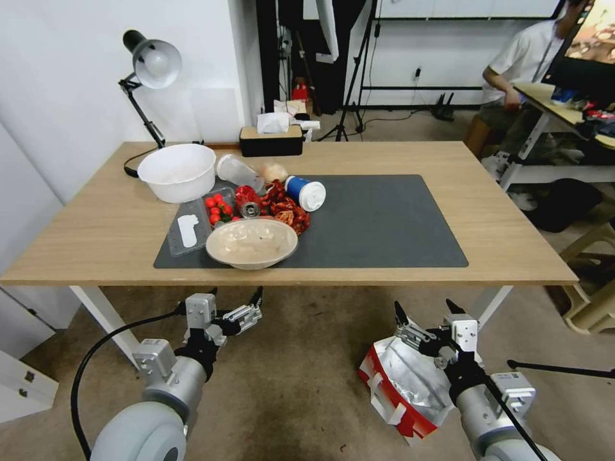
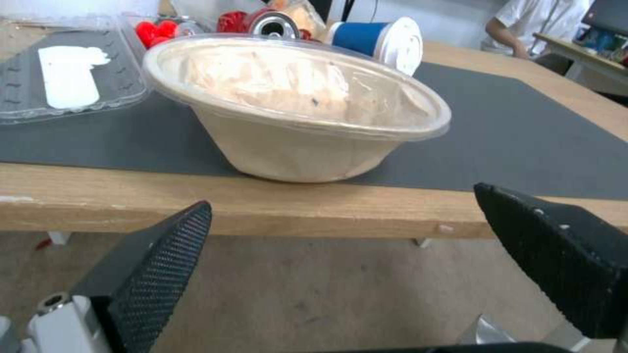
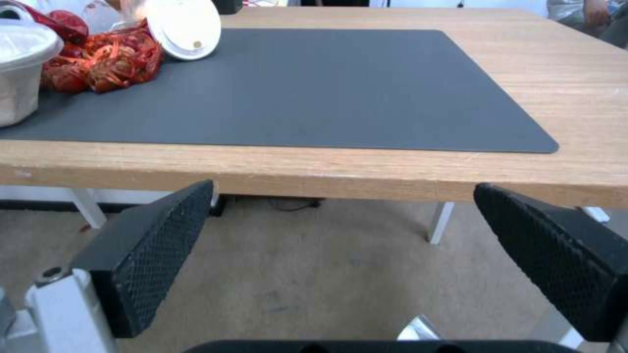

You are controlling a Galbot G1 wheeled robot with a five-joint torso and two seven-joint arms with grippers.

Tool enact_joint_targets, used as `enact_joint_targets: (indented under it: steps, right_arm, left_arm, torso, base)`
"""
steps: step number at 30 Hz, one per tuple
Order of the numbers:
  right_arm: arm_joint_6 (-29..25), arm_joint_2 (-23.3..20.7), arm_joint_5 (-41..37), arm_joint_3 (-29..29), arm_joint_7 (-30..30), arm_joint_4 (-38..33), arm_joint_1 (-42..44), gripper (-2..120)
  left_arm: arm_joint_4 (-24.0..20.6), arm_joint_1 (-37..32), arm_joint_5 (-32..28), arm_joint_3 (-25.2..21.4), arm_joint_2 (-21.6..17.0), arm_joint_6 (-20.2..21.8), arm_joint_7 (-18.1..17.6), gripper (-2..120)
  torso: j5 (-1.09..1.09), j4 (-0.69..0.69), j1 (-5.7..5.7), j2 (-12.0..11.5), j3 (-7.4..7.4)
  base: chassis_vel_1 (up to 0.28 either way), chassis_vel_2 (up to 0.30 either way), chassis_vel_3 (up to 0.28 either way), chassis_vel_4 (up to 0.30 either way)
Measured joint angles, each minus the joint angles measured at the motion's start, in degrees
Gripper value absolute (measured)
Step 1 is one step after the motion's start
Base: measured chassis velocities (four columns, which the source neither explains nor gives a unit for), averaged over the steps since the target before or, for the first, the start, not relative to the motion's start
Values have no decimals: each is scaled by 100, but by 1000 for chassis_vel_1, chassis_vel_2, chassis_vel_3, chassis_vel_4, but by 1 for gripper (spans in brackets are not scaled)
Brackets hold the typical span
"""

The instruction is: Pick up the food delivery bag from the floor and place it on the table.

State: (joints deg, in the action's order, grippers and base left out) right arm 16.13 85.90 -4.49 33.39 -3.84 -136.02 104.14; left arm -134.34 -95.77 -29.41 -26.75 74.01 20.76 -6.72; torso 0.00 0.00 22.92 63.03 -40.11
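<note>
The food delivery bag [image 1: 402,385] sits on the floor [image 1: 288,384] in front of the table [image 1: 500,243], to my right, mouth open and foil lining facing up, with 1 white handle lying against its red near side. The step in hand, as I judge it, is the approach for the pick: nothing is gripped yet. To do it well, I should bring the right gripper [image 1: 428,311] down over the bag's open rim or a handle, set 1 finger inside the foil and 1 outside, and close on the paper wall itself, not on loose foil, which may crumple and slip. The lift then needs to clear the table edge before the bag travels over the dark mat [image 1: 384,218], whose right part is bare; the bowls, cup and food packs crowd its left part, so the right part is the safer target. My right gripper hangs above the far edge of the bag, below the table edge and level with the apron, pointing forward at the table; its 2 fingers stand wide apart and hold nothing. My left gripper [image 1: 236,306] is parked at similar height to the left, well apart from the bag, facing the beige lidded bowl [image 2: 294,122] at the table's front edge, its fingers also spread wide and holding nothing.
</note>
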Motion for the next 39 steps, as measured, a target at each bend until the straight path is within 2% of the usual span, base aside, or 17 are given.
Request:
enact_joint_targets:
  steps: [5,11,39]
  right_arm:
    - [-19,5,27,-13,0,45,0,100]
    - [-31,13,38,-29,5,75,-1,100]
    - [-37,26,36,-29,-20,114,-42,100]
  left_arm:
    - [20,12,-66,-2,2,-8,-68,100]
    - [-27,70,-209,-17,-2,214,-170,100]
    - [-16,84,-219,-19,9,249,-168,100]
  torso:
    - [0,0,0,0,0]
    - [0,0,-39,-85,45]
    - [0,0,-407,-920,512]
  base:
    - [0,0,0,0]
    - [0,0,0,0]
    - [0,0,0,0]
